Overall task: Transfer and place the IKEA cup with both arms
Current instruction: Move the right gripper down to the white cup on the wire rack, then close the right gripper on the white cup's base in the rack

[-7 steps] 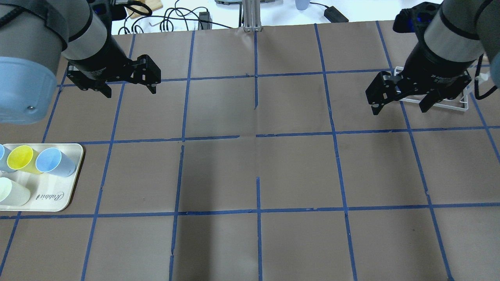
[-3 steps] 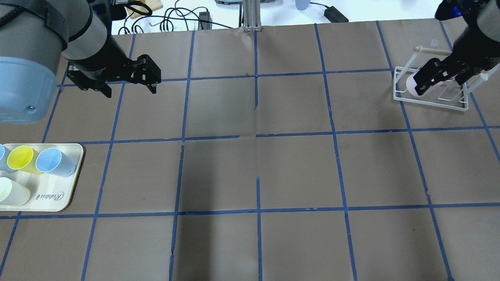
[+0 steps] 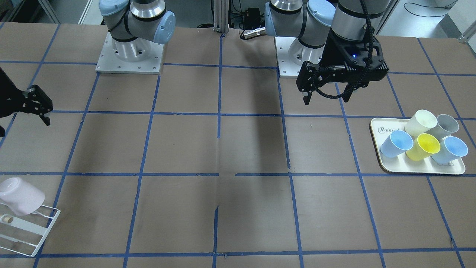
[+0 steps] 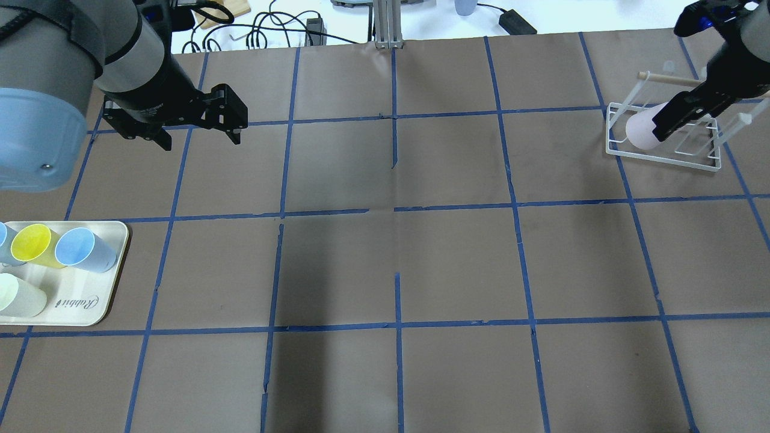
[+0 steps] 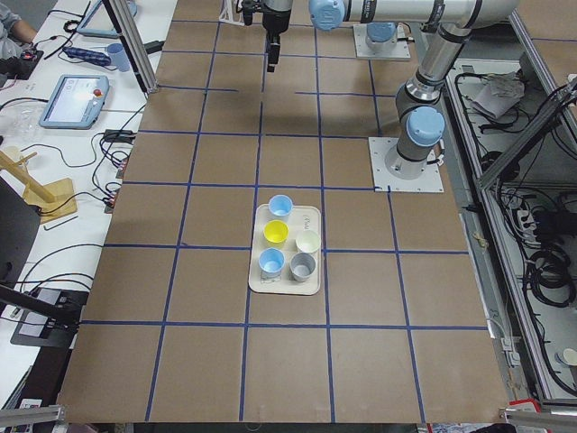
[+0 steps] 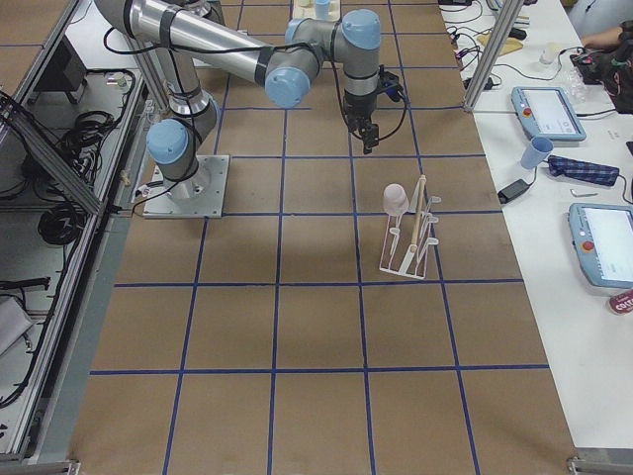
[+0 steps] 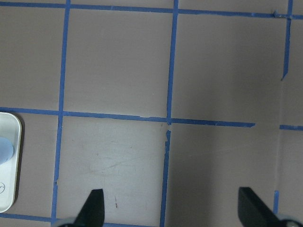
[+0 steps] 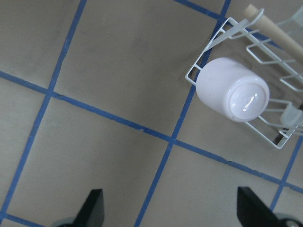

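The pale pink IKEA cup (image 4: 639, 132) hangs upside down on a peg of the white wire rack (image 4: 662, 157) at the far right. It also shows in the front view (image 3: 20, 195), the right side view (image 6: 396, 198) and the right wrist view (image 8: 232, 89). My right gripper (image 4: 668, 120) is open and empty, above and apart from the cup, and sits at the front view's left edge (image 3: 24, 126). My left gripper (image 4: 200, 141) is open and empty, hovering over bare table on the left; it also shows in the front view (image 3: 326, 99).
A cream tray (image 4: 90, 307) at the left edge holds several cups: light blue, yellow, cream and grey ones (image 3: 422, 146). Brown paper with a blue tape grid covers the table. Cables and an aluminium post (image 4: 385, 24) lie beyond the far edge.
My right gripper has drawn away from the rack, lower and to the right, which uncovers the pink cup on its peg. The left arm has not moved.
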`<state>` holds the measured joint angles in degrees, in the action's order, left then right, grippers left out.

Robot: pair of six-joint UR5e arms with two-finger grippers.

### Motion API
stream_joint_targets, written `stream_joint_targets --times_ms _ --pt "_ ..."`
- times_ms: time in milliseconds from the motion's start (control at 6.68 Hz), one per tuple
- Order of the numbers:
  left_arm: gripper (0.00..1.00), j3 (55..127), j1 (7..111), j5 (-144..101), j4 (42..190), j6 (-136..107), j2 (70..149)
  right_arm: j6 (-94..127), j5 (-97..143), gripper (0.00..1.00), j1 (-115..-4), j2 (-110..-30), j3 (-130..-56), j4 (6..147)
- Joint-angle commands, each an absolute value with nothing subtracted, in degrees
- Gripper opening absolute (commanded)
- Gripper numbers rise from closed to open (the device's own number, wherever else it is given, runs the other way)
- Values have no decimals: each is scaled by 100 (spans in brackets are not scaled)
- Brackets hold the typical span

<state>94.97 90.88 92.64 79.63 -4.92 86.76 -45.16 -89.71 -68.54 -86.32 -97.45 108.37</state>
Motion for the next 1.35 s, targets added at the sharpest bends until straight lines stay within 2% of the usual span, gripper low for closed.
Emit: stream_joint_targets --times_ms 0,748,1197 --pt "100 9501 9088 9264 7963 -492 8675 -5323 -8912 100 -6540 -8115 -9747 11590" --pt "100 9483 9079 9255 7963 -492 8675 -5572 -8771 100 -6486 -7437 -9738 12486" --pt "100 9448 9070 9246 7972 -492 8684 -5555 -8780 100 -6495 -7287 -9747 12647"
